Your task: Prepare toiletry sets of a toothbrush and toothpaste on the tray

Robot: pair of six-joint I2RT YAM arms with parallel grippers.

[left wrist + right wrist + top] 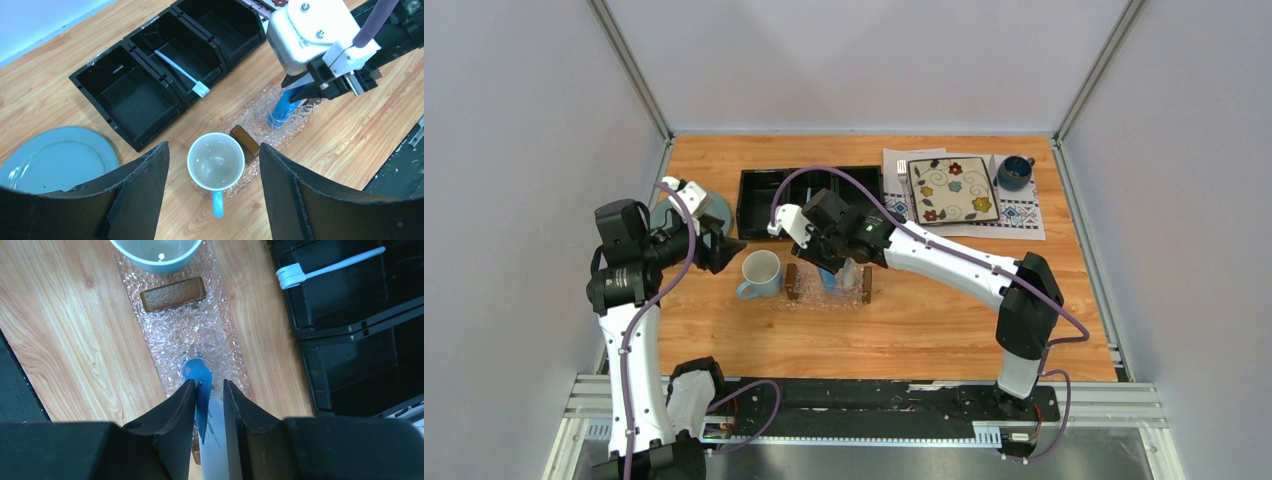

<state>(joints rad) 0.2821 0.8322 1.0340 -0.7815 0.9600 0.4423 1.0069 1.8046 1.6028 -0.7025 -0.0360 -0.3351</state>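
The clear textured tray (829, 292) with brown end bars lies mid-table; it also shows in the left wrist view (300, 117) and the right wrist view (175, 330). My right gripper (836, 268) (209, 385) is opening around a blue-and-white toothpaste tube (200, 390) (284, 107), standing steeply with its cap end down on the tray. The toothbrush (180, 74) (330, 264) lies in the middle compartment of the black organizer (759, 195). My left gripper (722, 245) (212, 146) is open and empty, above a white-and-blue mug (216, 162).
The mug (761, 272) stands at the tray's left end, over its edge. A teal plate (55, 155) lies at the far left. A floral square plate (952, 188) on a placemat and a dark blue cup (1014, 172) sit at the back right.
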